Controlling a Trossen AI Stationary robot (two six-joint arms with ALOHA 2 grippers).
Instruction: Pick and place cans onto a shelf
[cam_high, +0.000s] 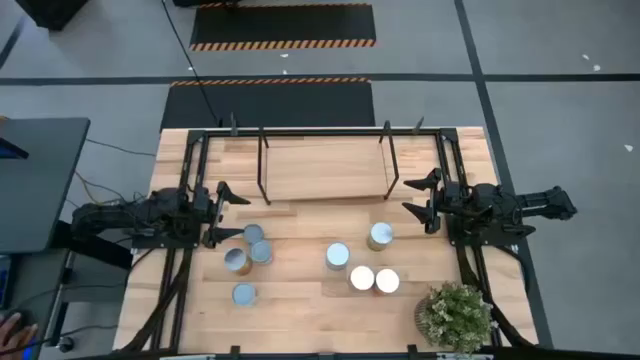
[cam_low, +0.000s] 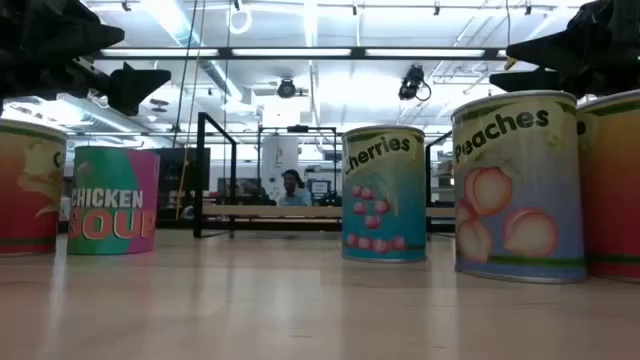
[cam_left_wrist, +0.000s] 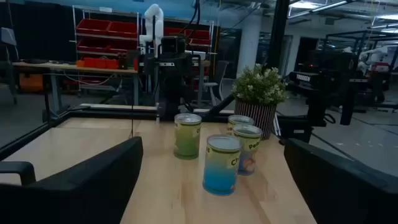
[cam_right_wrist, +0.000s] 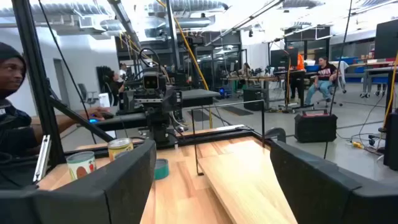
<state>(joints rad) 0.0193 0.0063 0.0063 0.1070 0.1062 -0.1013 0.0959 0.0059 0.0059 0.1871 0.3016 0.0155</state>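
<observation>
Several small cans stand upright on their bases on the wooden table: one cluster (cam_high: 254, 250) at the near left and another (cam_high: 365, 265) at the near right. The light-wood shelf (cam_high: 325, 168) on its black rod frame stands at the table's far middle and carries nothing. My left gripper (cam_high: 236, 214) is open, above the table just far-left of the left cluster. My right gripper (cam_high: 407, 196) is open, beside the shelf's right end and beyond the gold-topped can (cam_high: 380, 236). In the left wrist view the right cluster (cam_left_wrist: 222, 163) shows between my left gripper's fingers.
A green potted plant (cam_high: 456, 316) stands at the table's near right corner. Black frame rails (cam_high: 180, 250) run along the table's left and right sides. A person (cam_right_wrist: 12, 74) sits beyond the table's left side. Bare wood lies between the two can clusters.
</observation>
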